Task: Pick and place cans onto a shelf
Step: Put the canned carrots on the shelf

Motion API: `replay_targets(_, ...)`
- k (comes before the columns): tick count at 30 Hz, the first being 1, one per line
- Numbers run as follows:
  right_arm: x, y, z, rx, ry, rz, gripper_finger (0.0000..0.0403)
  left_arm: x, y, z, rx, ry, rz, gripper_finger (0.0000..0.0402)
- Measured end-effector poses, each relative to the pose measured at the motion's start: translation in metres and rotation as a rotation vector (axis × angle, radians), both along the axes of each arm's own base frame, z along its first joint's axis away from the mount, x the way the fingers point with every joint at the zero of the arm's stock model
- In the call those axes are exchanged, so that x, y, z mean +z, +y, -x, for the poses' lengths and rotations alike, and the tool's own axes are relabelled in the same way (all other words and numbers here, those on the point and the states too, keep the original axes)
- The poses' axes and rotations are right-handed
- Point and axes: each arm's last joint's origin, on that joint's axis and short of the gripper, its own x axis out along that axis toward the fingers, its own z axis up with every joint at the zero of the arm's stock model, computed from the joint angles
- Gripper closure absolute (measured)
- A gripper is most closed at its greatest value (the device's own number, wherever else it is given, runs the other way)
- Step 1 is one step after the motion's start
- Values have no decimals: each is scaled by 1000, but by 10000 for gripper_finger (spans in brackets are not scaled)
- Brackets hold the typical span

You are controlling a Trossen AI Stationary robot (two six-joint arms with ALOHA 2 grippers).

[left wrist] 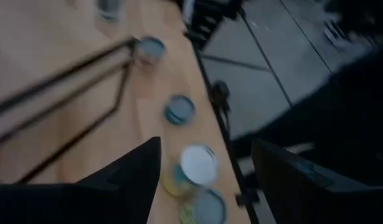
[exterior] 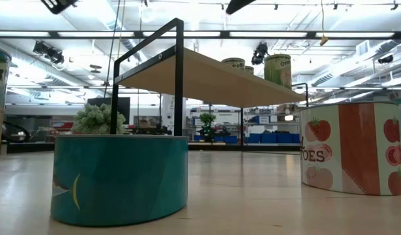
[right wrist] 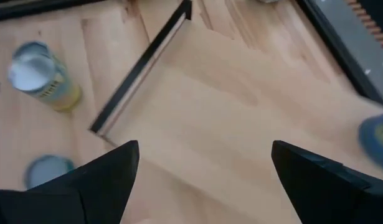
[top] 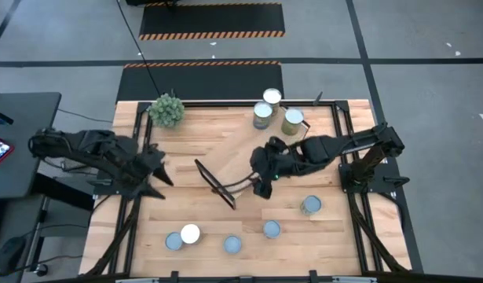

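Nearest tin: teal can (exterior: pixel 119 177) fills the low view's foreground, standing upright on the tabletop (exterior: pixel 252 202); a tomato-labelled can (exterior: pixel 350 155) stands beside it, apart.
Shelf: light-wood board with black end frames (top: pixel 249 153), lying across the middle of the table and running toward the far right corner; the low view shows its underside raised on the black frame (exterior: pixel 207 78).
Cans on the shelf: three at its far end — white-topped (top: pixel 272 97), grey-topped (top: pixel 262 115), green-sided (top: pixel 292 120).
Cans on the table: a white-topped can (top: pixel 191 233) touching a grey one (top: pixel 173 241) near the front edge; two more grey tops (top: pixel 232 244) (top: pixel 272 229) along that edge; one can (top: pixel 310 205) farther right.
Left gripper: (top: pixel 159 179) at the table's left edge, well apart from the cans — fingers (left wrist: pixel 135 180) parted, holding nothing; its wrist view looks down on the white-topped can (left wrist: pixel 197 165) between them.
Right gripper: (top: pixel 262 185) over the shelf's near end, fingers (right wrist: pixel 110 174) spread wide, empty, bare shelf board (right wrist: pixel 241 124) below.
Plant: bushy green, (top: pixel 166 110) at the far left corner.
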Motion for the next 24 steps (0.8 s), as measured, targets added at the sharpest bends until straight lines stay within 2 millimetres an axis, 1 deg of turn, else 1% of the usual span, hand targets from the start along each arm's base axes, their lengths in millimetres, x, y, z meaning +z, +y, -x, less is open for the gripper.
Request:
replay_targets(2,0,10,3,-19,-6,-20,28,-3,-8,-3,-45,29,-12,144)
replay_targets(6,0,25,9,-28,-22,-19,28,-14,-24,-18,-91,118,-41,143)
replay_targets(10,0,33,12,-15,-29,-4,28,-29,-44,-34,-136,212,-97,139)
replay_targets(14,0,41,15,-8,-32,-15,28,-43,-63,-52,-188,252,-144,119)
replay_targets(18,0,57,22,39,-30,-10,28,-63,-79,-65,-248,320,-229,90)
replay_targets(22,0,71,30,63,-38,18,29,-83,-94,-73,-271,380,-320,86)
replay_targets(24,0,77,33,60,-46,16,29,-88,-102,-75,-291,394,-367,86)
